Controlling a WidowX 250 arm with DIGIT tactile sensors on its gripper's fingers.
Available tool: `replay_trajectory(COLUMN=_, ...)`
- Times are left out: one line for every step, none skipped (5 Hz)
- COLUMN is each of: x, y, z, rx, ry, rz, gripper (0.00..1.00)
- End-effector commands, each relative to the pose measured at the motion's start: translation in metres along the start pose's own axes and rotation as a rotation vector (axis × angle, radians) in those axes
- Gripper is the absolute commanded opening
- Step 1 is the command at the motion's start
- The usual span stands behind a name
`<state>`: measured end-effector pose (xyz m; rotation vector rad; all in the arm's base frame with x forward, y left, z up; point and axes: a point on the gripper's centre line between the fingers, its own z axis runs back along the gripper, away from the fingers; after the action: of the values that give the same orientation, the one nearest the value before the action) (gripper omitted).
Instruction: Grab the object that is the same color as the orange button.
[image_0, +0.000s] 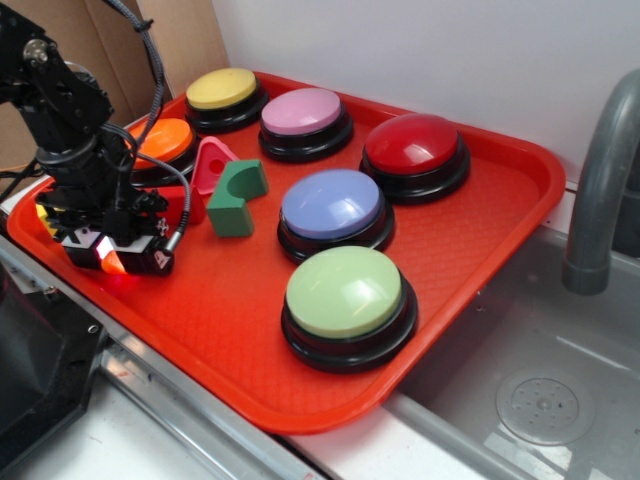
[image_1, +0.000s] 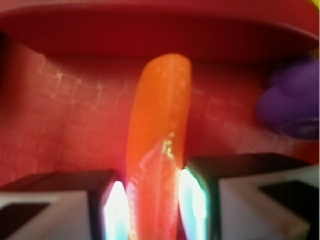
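The small orange crescent block (image_1: 159, 145) lies lengthwise between my two fingers, and both pads (image_1: 116, 210) press against its sides. In the exterior view its tip (image_0: 113, 264) pokes out under my gripper (image_0: 110, 258) at the tray's near left edge, low over the tray floor. I cannot tell whether the block is off the tray. The orange button (image_0: 160, 140) stands just behind my arm at the far left, partly hidden by it.
Everything sits on a red tray (image_0: 470, 250). A purple lumpy piece (image_1: 294, 100) lies right of the block. A yellow wedge (image_0: 45, 217) is left of my gripper. A pink triangle (image_0: 213, 163), a green arch (image_0: 238, 197) and yellow (image_0: 222, 89), pink (image_0: 302, 111), red (image_0: 412, 142), blue (image_0: 332, 203) and green (image_0: 344, 291) buttons stand to the right. A sink with a faucet (image_0: 600, 180) is at right.
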<state>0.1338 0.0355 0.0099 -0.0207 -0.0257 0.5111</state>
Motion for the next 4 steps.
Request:
replay_trajectory(x=0.002, y=-0.012, z=0.026, rx=0.015, ry=-0.035, rz=-0.057, gripper=0.00)
replay_trajectory(x=0.009, y=-0.028, z=0.074, rx=-0.007, ry=-0.040, rz=-0.179, gripper=0.00)
replay_trajectory(x=0.007, y=-0.044, z=0.108, rx=-0.013, ry=0.002, rz=-0.366, gripper=0.00)
replay_trajectory(x=-0.003, y=-0.061, z=0.132, rx=-0.042, ry=-0.022, rz=-0.478, gripper=0.00)
